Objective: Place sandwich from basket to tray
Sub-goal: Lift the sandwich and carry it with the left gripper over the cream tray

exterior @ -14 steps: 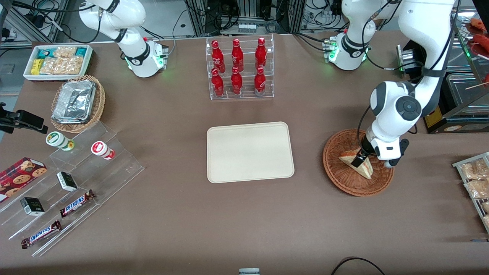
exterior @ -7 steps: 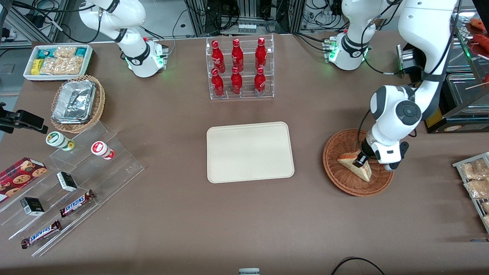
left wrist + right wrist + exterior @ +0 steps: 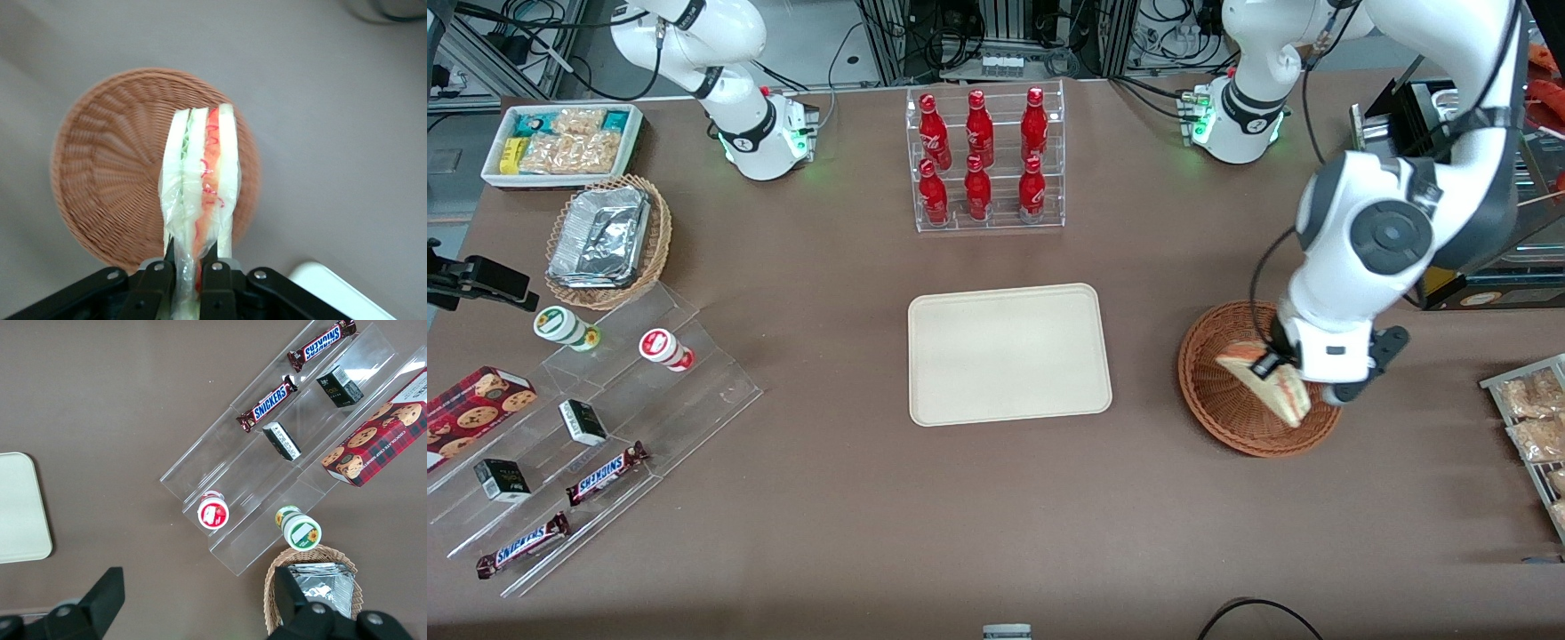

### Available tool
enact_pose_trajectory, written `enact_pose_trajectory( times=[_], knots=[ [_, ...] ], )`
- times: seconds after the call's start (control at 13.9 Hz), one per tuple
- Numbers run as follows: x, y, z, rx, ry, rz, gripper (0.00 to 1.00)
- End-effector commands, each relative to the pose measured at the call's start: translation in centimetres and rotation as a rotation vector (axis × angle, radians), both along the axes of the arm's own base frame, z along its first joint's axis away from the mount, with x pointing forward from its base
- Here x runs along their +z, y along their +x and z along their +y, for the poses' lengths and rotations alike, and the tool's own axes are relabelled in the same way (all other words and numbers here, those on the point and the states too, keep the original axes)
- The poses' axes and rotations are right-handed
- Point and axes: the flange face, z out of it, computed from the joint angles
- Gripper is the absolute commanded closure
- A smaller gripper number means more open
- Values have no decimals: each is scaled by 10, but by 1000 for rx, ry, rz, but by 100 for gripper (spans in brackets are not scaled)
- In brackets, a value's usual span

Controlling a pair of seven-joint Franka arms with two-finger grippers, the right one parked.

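Nearest the front camera, toward the parked arm's end of the brown bench, two Snickers bars lie on a clear stepped display with small dark boxes, a cookie box and two round tubs; toward the working arm's end, a rack of snack packets sits at the bench edge.

Farther in, the tray lies flat near the middle of the bench with nothing on it; beside it, toward the working arm's end, the basket rests on the bench.

The end effector hangs over the basket, its two black fingers clamped on one corner of the sandwich; in the left wrist view the sandwich juts out from between the fingers, wrapped in clear film, its red and green filling stripes facing the camera, with the woven basket below it and a pale corner of the tray nearby; the sandwich appears lifted clear of the basket's floor, though whether its lowest tip touches the weave I cannot tell.

Farther still, a tan basket of foil containers and a white bin of snacks stand toward the parked arm's end; a clear rack of red bottles stands farther from the camera than the tray.
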Motion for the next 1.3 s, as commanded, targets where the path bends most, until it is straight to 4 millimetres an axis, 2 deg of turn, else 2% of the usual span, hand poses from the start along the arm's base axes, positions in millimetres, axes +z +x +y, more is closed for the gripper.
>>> enact_pose_trajectory(
  times=[0.0,0.14,0.22,0.36,0.43,0.58,0.79,0.86,1.08,1.22],
  knots=[
    [47,-4,-63,-58,-25,-24,100],
    [48,-16,-124,-150,-62,-13,100],
    [39,-27,-152,-200,-59,-8,100],
    [13,-45,-210,-309,-38,6,100],
    [-2,-45,-229,-343,-35,13,100],
    [-29,-57,-268,-421,-10,24,100],
    [-57,-72,-299,-487,-8,11,100],
    [-73,-74,-310,-519,-2,0,100],
    [-107,-80,-328,-577,7,-33,100],
    [-127,-83,-333,-586,1,-15,100]
  ],
)
